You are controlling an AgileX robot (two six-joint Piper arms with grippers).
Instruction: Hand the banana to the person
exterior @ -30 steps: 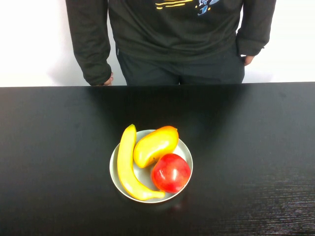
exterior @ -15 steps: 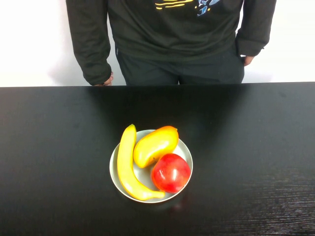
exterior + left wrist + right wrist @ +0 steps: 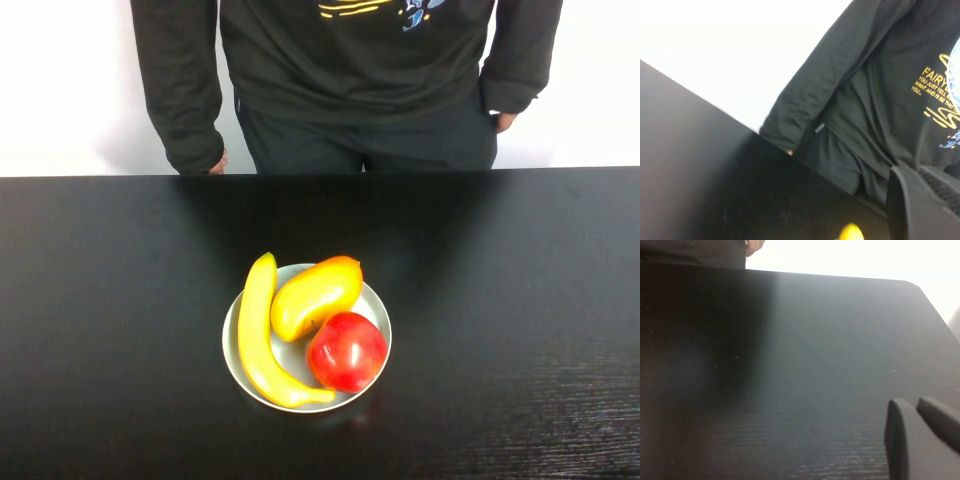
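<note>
The banana (image 3: 258, 335) is long, curved and yellow. It lies along the left side of a white plate (image 3: 374, 303) in the middle of the black table. Its tip shows in the left wrist view (image 3: 850, 233). The person (image 3: 350, 80) in a dark sweatshirt stands behind the table's far edge with arms down, and also shows in the left wrist view (image 3: 880, 100). My left gripper (image 3: 912, 171) is shut and empty, short of the plate and out of the high view. My right gripper (image 3: 911, 403) is shut and empty over bare table on the right.
A stubby yellow-orange mango-like fruit (image 3: 315, 295) and a round red apple (image 3: 346, 351) share the plate with the banana. The table's far right corner (image 3: 912, 284) shows in the right wrist view. A white wall is behind the person.
The person's left-hand arm shifts slightly. The fruits and plate have not moved.
</note>
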